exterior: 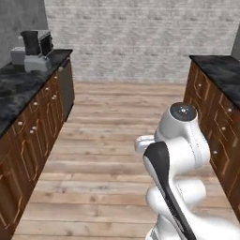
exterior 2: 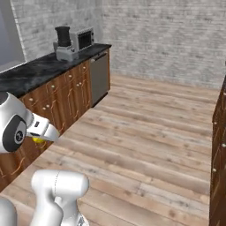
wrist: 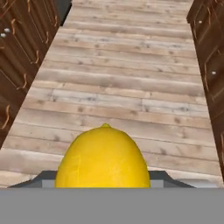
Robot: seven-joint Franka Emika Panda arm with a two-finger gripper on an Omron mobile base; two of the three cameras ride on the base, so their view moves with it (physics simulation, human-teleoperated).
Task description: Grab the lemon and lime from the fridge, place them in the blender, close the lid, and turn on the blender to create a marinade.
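Jaws pinch the lemon (wrist: 103,158) above the wood floor (wrist: 122,87). Blender (exterior 2: 63,41) sits on the far worktop (exterior 2: 39,68), well apart.

At the lower right of the left base view the arm (exterior: 180,154) is made of glossy white, rounded, bulbous segments, with a curved black band down one link and a dark grey round cap on its topmost joint.

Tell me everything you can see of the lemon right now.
The lemon is bright yellow, oval, with a small nub at its far end and finely dimpled skin. In the hand view it sits between the fingers, pointing out over the wooden floor. In the right base view a sliver of it peeks beneath the hand.
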